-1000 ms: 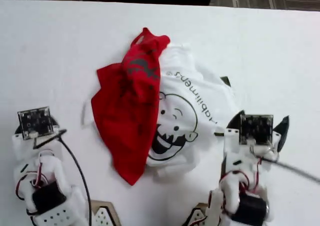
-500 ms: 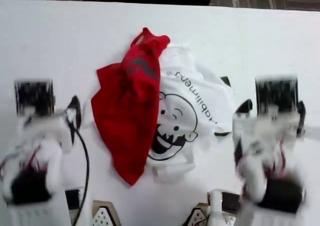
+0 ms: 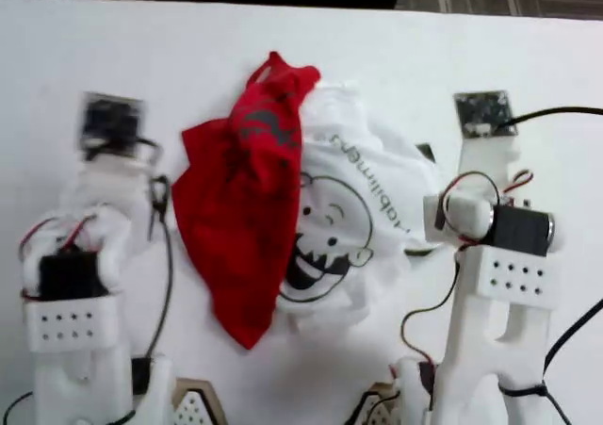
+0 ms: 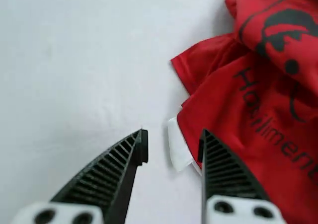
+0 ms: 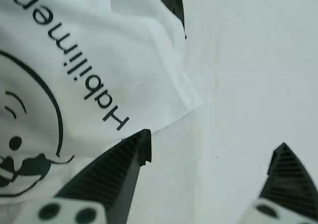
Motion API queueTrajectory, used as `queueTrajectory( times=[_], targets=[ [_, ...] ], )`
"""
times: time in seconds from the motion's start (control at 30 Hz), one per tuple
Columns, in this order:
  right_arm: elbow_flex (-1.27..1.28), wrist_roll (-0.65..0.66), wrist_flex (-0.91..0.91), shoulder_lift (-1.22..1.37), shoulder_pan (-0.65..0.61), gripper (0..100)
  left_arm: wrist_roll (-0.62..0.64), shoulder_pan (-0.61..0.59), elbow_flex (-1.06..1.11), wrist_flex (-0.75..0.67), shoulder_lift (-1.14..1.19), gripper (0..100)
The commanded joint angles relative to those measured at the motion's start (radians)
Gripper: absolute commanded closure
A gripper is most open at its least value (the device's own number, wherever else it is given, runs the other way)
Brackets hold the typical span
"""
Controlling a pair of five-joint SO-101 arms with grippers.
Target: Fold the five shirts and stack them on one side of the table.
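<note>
None of the shirts looks folded: a crumpled red shirt (image 3: 250,199) lies over a white printed shirt (image 3: 353,218) mid-table (image 3: 490,48), with a dark cloth corner (image 3: 426,152) peeking out beneath. All the folding and stacking remains. The left gripper (image 4: 172,134), slightly parted and empty, hangs at the red hem. The right gripper (image 5: 213,139), wide open and empty, sits beside the white edge.

High view: fixed overhead, looking down on table (image 3: 528,48). Wrist views: close, low, left at red shirt (image 4: 258,85) edge, right at white shirt (image 5: 74,50) edge. Both shirts shared with high view.
</note>
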Motion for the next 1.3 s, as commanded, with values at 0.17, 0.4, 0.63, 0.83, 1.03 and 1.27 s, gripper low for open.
queueTrajectory(
  times=[0.17,0.4,0.63,0.83,1.03,1.27],
  targets=[
    [0.02,0.236,-0.09,-0.005,-0.045,62.5,-0.118,0.141,0.147,-0.06,0.006,81],
    [0.02,0.302,-0.081,-0.005,-0.05,62.5,-0.11,0.143,0.15,-0.137,0.101,81],
    [0.021,0.209,-0.053,0.007,-0.028,62.5,0.006,0.149,-0.127,-0.213,0.566,81],
    [0.021,0.209,-0.045,0.007,-0.027,62.5,0.049,0.236,-0.55,0.057,0.855,81],
    [0.021,0.201,-0.061,-0.004,-0.027,62.5,0.052,0.316,-0.794,0.264,0.967,81],
    [0.021,0.209,-0.062,0.002,-0.027,62.5,0.057,0.414,-0.846,0.322,0.967,81]
  ],
)
